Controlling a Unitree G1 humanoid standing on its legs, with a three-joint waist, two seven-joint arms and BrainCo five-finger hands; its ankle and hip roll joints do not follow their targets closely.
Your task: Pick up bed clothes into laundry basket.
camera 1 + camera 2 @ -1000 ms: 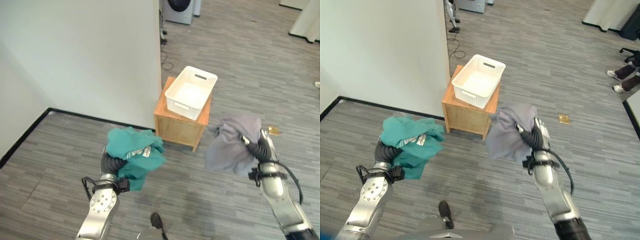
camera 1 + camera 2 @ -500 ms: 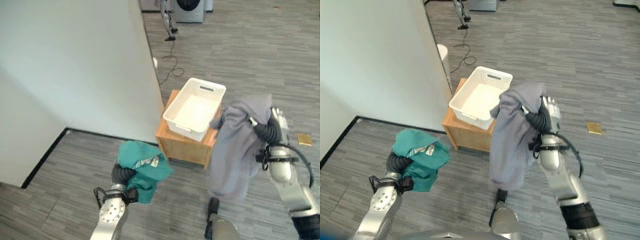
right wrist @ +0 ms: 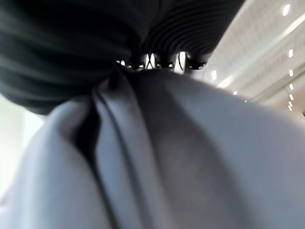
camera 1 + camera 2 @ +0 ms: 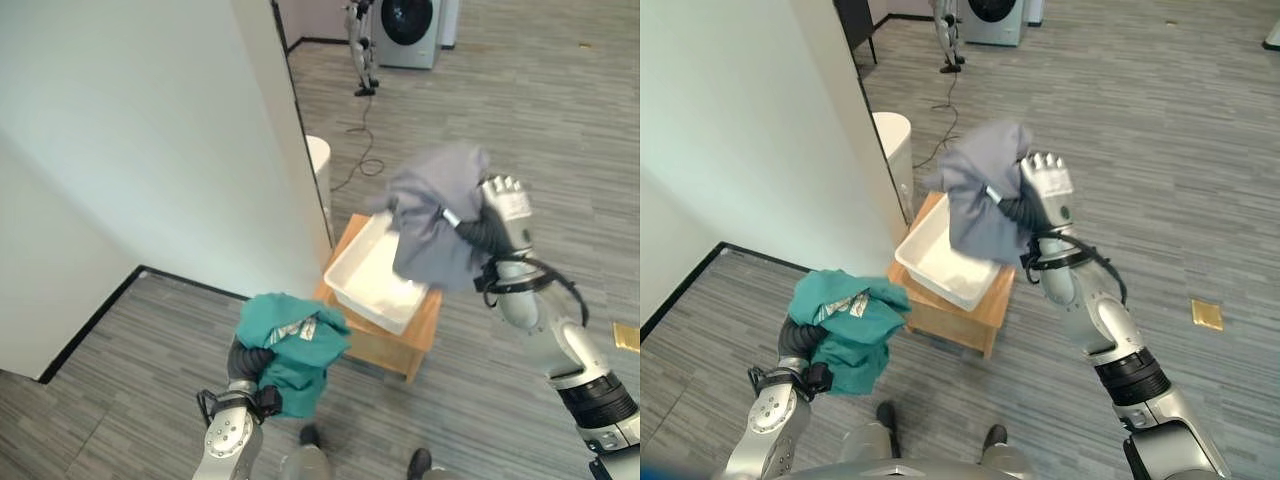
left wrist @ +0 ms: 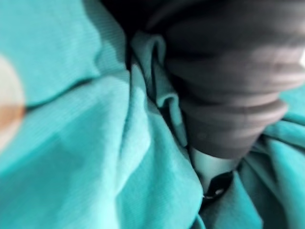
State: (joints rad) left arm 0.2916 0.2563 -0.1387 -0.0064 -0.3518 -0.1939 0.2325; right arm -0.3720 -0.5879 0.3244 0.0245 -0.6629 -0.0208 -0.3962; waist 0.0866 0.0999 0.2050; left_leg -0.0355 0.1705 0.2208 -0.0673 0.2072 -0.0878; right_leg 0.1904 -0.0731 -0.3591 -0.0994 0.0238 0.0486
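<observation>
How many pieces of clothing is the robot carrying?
2. A grey cloth hangs from the right robot hand above the white basket; a teal cloth covers the left robot hand. None visible elsewhere.

text: none legible | labels: none legible | numbers: none | signs: none

Bright, even room light from overhead; soft shadows, little glare.

The pale wall [image 4: 150, 130] is evenly lit. The grey floor [image 4: 560, 130] carries a mild sheen towards the far end. The white basket [image 4: 365, 285] is almost washed out, and the grey cloth [image 4: 435, 225] over it darkens in its folds. The teal cloth [image 4: 290, 345] is lit on top and shaded beneath. In the right wrist view, ceiling lights [image 3: 286, 9] flare white and the ribbed cover [image 3: 71, 43] is nearly black against them. The left wrist view is dimmer, with deep shadow in the creases.
</observation>
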